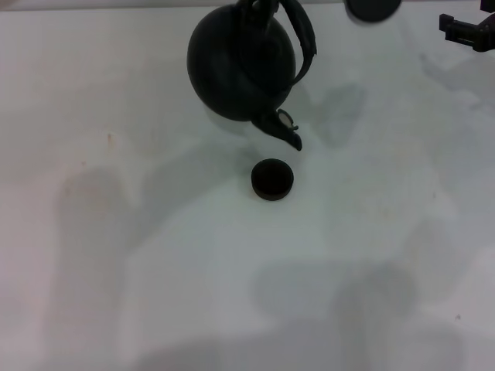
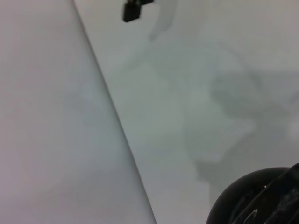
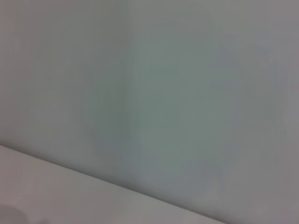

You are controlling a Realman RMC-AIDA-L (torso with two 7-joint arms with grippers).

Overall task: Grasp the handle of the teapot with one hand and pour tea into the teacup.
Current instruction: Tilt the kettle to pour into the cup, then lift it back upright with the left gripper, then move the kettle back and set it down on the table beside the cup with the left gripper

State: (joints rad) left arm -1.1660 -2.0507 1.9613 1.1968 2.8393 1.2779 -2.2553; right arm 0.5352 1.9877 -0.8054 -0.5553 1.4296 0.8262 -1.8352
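The black teapot [image 1: 236, 66] hangs above the white table [image 1: 116, 232], tilted. Its spout [image 1: 285, 130] points down just above and behind the small dark teacup [image 1: 272, 179]. The arched handle [image 1: 303, 39] runs up to the top edge of the head view, where my left gripper [image 1: 259, 6] holds it, mostly cut off. The left wrist view shows the teapot's round body [image 2: 243, 200] close below the camera. My right gripper [image 1: 468, 31] is parked at the far right, apart from both; it also shows far off in the left wrist view [image 2: 132, 10]. No stream of tea is visible.
A dark round object [image 1: 373, 8] hangs in the air at the top edge of the head view, right of the teapot. The table edge [image 2: 117, 121] crosses the left wrist view. The right wrist view shows only bare pale surface.
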